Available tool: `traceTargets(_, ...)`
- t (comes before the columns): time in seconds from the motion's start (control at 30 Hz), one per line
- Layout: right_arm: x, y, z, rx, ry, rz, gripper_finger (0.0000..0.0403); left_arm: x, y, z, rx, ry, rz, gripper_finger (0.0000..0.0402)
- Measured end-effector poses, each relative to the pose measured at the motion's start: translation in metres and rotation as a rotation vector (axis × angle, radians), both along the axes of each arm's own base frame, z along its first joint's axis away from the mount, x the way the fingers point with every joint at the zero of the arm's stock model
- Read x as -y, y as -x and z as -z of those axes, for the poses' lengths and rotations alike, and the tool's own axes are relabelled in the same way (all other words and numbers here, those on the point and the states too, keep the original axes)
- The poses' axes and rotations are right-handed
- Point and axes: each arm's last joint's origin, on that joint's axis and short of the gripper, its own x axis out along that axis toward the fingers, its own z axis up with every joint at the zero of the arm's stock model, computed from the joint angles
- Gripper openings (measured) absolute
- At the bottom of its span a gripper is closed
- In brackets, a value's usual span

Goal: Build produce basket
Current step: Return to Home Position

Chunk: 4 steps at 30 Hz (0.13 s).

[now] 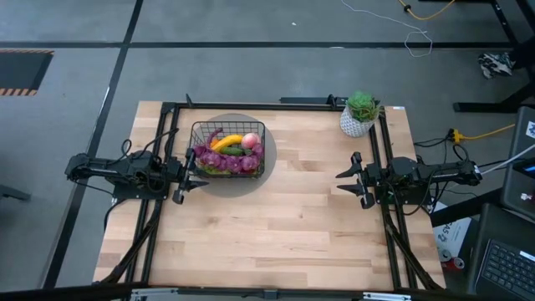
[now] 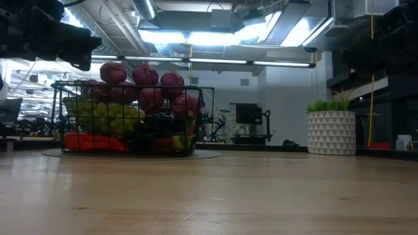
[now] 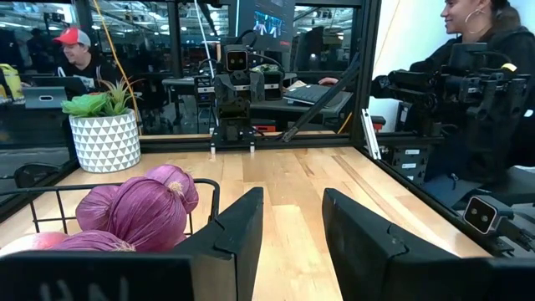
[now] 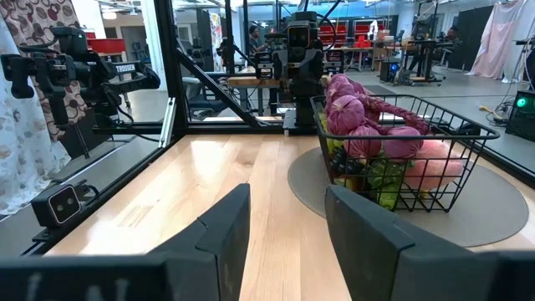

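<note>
The black wire basket (image 1: 242, 124), heaped with toy produce (image 1: 232, 152) (purple bulbs on top), sits on a grey mat (image 1: 242, 186) near the desk's (image 1: 276, 234) far edge, leftward. The left gripper (image 1: 199, 174) hovers just beside it, released; the right gripper (image 1: 341, 182), likewise released and empty, hangs near the right edge.

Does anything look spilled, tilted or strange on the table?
Nothing is spilled. The basket stands upright on a grey mat; only purple bulbs heap above its rim. Left gripper and right gripper wait aside, jaws open.

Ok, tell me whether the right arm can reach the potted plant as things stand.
Probably yes: the plant stands near the right hand, on its side of the table, with only bare wood between them.
</note>
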Motion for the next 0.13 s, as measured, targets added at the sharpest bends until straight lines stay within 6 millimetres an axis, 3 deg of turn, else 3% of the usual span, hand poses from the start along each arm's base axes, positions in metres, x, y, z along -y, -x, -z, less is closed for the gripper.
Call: traceTargets(0.13,0.0000,0.0000,0.0001,-0.001,0.000,0.000,0.0157,0.0000,0.0000,0.0000,0.000,0.000,-0.001,0.0120)
